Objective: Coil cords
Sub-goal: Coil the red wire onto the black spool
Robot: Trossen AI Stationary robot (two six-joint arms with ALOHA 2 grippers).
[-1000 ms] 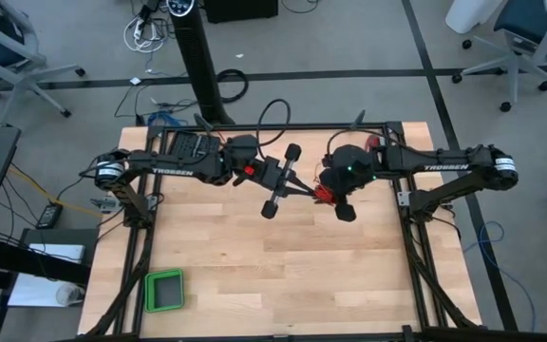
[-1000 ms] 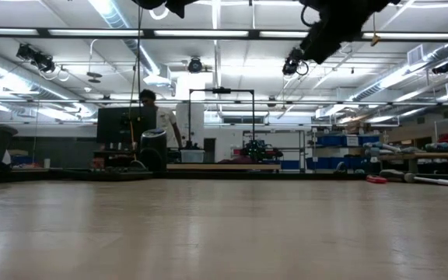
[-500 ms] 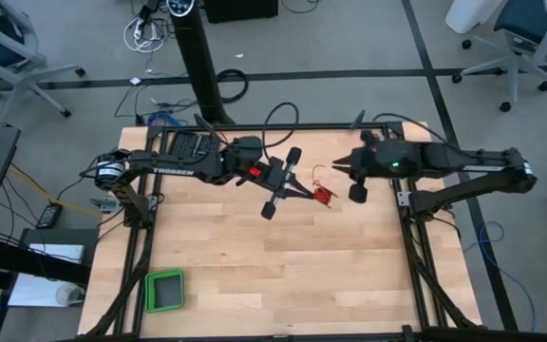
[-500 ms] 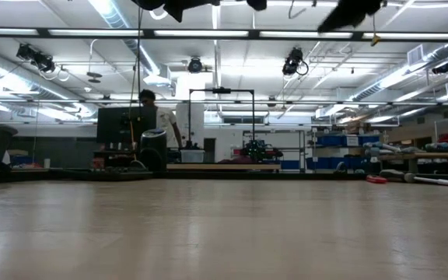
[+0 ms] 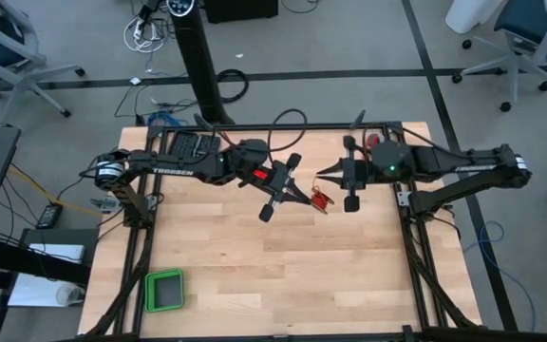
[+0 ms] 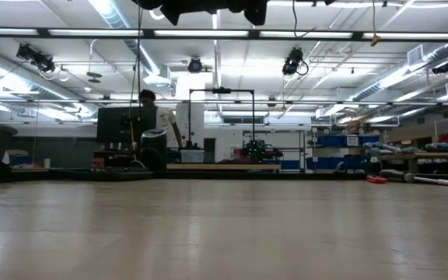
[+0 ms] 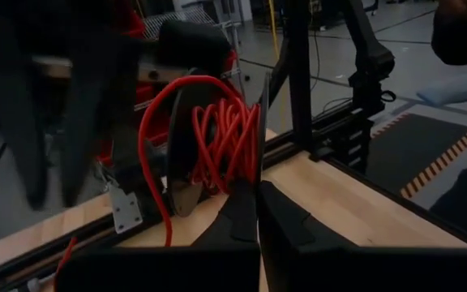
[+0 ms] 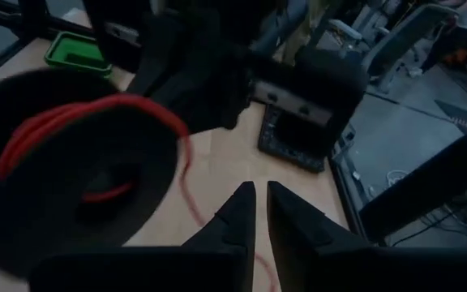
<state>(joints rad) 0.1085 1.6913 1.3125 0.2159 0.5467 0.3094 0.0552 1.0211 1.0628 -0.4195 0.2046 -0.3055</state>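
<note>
the left gripper [image 5: 304, 196] hangs above the middle of the light wooden slatted table [image 5: 283, 275], at the back half, its fingers pinched tight on the rim of a small spool wound with thin red cord [image 5: 320, 199]. in the left wrist view the spool shows several loops of red cord [image 7: 221, 138] stacked against one another right at the closed fingertips, with one loose strand trailing down off the loops.

the right gripper [image 5: 323, 173] sits at about one o'clock from the spool, close but not touching it, fingers pointing toward the left arm. a second ago it was down over the cord, right against the left gripper's tips; half a second ago it had pulled well away toward three o'clock, leaving the spool alone at the left fingertips; now it has swung back in near the spool. its fingers have been narrowing over that second and in the right wrist view the fingertips [image 8: 242, 209] stand nearly together with only a slim gap and nothing between them.

my reading: a wrap has just been laid and let go, and the right arm is coming back for the trailing strand. the coil looks partly made, since the free tail still hangs loose.

a green square tray [image 5: 164, 290] sits at the table's seven o'clock corner, untouched.
</note>
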